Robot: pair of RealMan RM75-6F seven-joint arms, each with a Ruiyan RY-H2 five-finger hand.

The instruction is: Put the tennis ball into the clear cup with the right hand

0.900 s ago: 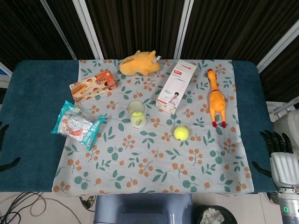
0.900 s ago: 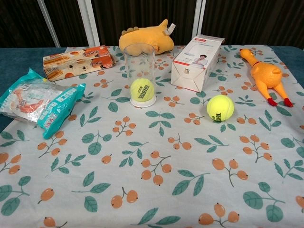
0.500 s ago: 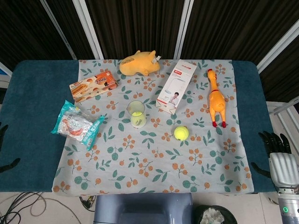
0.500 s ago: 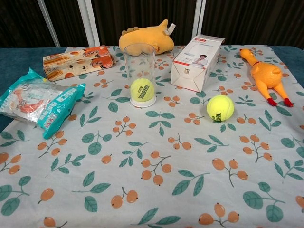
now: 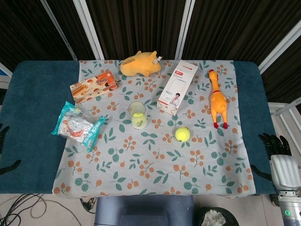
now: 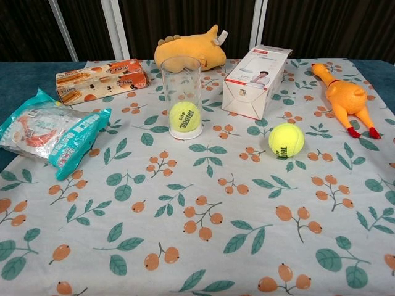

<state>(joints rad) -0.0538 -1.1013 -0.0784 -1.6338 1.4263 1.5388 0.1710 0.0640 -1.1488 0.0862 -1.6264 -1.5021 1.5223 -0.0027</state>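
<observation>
Right hand (image 5: 278, 153) is still held off the counter (image 5: 33, 108) edge, fingers apparently spread, empty; tennis ball (image 5: 182, 134) unmoved beside clear cup (image 5: 137, 114).

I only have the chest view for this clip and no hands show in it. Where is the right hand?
Observer: In the head view the right hand is off the table's right edge, holding nothing.
Operator: Far from the loose tennis ball?
Observer: Yes, the tennis ball lies on the cloth well to its left, untouched.
Operator: And the left hand?
Observer: The left hand barely shows at the picture's left edge, beside the table; it is open and empty.
</observation>
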